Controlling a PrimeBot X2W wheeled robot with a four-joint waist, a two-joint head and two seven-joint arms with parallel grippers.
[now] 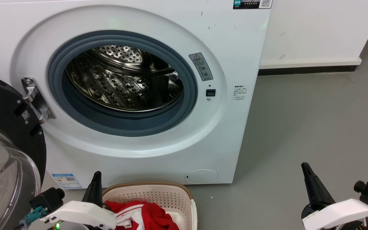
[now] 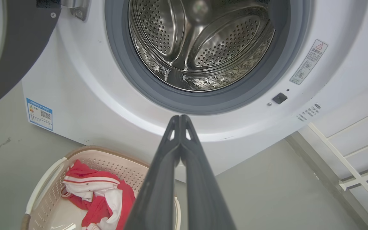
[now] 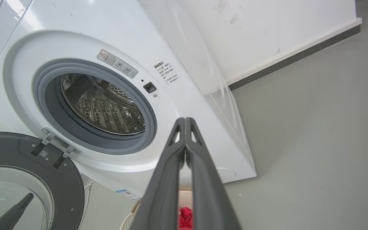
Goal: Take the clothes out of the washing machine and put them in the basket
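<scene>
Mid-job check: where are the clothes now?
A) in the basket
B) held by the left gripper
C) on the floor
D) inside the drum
A: the clothes lie in the basket; the drum's visible part is bare steel, and the left gripper is shut on nothing.

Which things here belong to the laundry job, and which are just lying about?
Job: washing machine, drum, door, clothes, basket.
Lying about: skirting board, white rack, blue label.
</scene>
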